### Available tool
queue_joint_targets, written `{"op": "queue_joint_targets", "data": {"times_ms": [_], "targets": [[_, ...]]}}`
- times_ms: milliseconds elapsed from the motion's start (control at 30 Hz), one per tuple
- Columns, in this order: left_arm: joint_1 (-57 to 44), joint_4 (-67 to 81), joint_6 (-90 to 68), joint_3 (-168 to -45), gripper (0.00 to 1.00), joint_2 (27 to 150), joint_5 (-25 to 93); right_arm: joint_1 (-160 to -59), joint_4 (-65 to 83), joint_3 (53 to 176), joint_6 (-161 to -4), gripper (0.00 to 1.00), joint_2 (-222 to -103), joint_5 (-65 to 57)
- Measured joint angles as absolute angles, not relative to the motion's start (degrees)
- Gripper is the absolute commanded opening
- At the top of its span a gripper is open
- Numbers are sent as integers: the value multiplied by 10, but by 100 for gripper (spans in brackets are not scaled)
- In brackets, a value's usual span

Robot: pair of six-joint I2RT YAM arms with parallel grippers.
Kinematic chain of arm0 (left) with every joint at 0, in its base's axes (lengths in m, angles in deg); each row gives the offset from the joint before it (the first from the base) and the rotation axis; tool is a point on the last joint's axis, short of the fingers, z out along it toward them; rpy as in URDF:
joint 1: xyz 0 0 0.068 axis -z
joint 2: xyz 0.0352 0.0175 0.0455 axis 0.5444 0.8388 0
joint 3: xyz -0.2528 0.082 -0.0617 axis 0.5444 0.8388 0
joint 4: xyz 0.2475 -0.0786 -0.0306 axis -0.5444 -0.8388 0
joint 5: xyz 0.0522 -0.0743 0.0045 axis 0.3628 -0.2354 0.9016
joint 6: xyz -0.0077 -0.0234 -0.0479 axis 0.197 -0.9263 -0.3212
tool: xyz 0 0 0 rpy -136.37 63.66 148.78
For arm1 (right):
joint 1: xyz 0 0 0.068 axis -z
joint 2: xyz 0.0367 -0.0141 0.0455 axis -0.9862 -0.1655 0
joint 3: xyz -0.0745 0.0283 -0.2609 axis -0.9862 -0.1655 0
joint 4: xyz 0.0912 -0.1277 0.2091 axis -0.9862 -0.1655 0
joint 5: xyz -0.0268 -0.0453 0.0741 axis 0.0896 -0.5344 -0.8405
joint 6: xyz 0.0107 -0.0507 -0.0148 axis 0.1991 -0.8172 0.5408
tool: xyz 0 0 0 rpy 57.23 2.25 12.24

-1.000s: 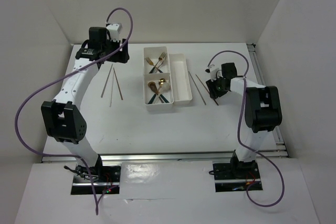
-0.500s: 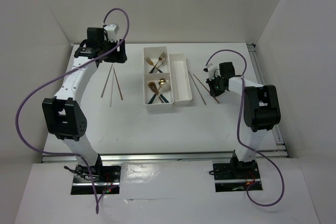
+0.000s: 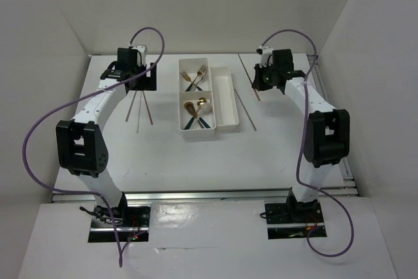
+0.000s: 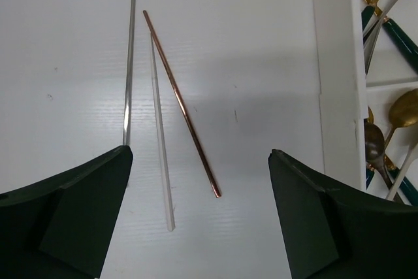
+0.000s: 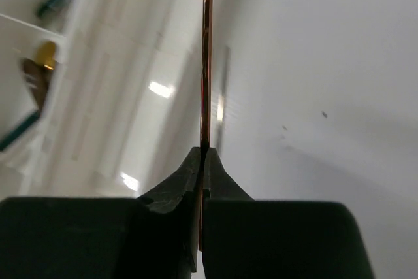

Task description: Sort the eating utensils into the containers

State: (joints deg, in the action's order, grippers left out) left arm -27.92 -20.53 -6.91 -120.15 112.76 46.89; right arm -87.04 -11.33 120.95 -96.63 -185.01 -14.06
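Two arms reach over the white table (image 3: 170,155), one at each side of the white tray (image 3: 225,99), which has its long compartment on its right side. The left gripper (image 4: 200,153) hangs just left of the tray, its jaws spread wide and holding nothing. Below it, three chopsticks lie left of the tray, close together: a silver chopstick (image 4: 128,76), a pale chopstick (image 4: 161,161) and a copper chopstick (image 4: 183,106). The right gripper (image 5: 203,155) is right of the tray, near its far end, with its fingers pressed together on a brown chopstick (image 5: 206,63). One thin chopstick (image 3: 245,110) lies on the table just right of the tray. In the tray, the forks (image 3: 194,78) are in the far square compartment and the spoons (image 3: 199,110) in the near one.
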Motion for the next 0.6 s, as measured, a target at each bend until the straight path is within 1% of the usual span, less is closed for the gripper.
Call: {"op": "queue_joint_targets", "data": {"times_ms": [167, 333, 600], "targets": [[-291, -211, -99, -1199, 100, 1125, 468, -934, -107, 1277, -875, 0, -1849, -162], [-308, -231, -122, -1219, 100, 1124, 468, -984, -107, 1321, -783, 0, -1879, -194], [-317, -235, -124, -1220, 100, 1117, 463, -984, -134, 1313, -656, 0, -1946, -202]]}}
